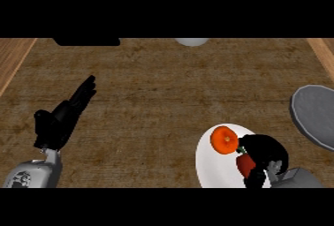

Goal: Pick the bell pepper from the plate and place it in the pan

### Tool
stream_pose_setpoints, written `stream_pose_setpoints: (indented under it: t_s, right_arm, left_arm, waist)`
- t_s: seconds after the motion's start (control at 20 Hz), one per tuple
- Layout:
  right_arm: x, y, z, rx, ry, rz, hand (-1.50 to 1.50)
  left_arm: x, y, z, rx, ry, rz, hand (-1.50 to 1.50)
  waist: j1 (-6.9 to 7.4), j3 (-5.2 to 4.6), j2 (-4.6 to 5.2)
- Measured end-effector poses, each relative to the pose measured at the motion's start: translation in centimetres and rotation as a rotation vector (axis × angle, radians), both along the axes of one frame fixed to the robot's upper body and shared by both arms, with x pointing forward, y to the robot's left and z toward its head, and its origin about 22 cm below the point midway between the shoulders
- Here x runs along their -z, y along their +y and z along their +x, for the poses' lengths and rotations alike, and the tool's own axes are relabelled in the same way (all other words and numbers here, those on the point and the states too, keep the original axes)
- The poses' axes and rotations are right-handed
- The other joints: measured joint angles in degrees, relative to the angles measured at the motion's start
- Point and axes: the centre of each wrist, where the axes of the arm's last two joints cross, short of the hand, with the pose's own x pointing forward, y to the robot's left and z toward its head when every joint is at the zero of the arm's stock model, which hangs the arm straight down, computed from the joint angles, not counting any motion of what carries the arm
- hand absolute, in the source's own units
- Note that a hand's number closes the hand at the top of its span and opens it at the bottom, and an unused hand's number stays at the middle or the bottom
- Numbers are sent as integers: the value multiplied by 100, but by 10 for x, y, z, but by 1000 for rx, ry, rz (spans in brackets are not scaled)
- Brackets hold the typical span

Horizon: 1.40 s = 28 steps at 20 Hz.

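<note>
Closing our right hand [266,152] around the pepper [246,165], we are curling its fingers over the red body where it is lying on the plate [207,170], near the counter's front right edge. An orange, round piece [224,140] is sitting on the same plate, just beside the pepper and touching our fingers. We are judging this to be the grasp, with the lift not yet done. The pan [314,115] is waiting at the counter's right edge, near the plate. The risk we are seeing: the hand is covering only part of the pepper, so it could roll out, and the orange piece could be dragged along. Our left hand [64,114] is resting near the left edge, fingers straight and pressed together. The counter [163,88] is showing a brown, mottled top with wooden strips along both sides.
</note>
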Motion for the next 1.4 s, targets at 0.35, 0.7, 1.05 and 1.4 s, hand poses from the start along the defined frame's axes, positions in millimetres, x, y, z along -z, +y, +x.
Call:
stream_pose_setpoints:
  t_s: [0.35, 0.7, 1.05, 1.4]
  right_arm:
    - [-33, 39, -19, 215, -427, 151, 150]
    - [-79, 62, -53, 273, -904, 175, 150]
    - [-99, 68, -82, 341, -1137, 194, 150]
    - [-94, 37, -75, 510, -1247, 263, 150]
  left_arm:
    - [9, -1, -4, -22, 13, 5, 0]
    - [10, 4, -5, -24, 11, 9, 0]
    - [9, -1, -3, -8, 6, 6, 0]
    - [11, -3, -7, -2, -2, 5, 0]
  waist:
    - [-148, 31, -32]
    - [-151, 30, -37]
    - [-67, 34, 9]
    - [-28, 41, 35]
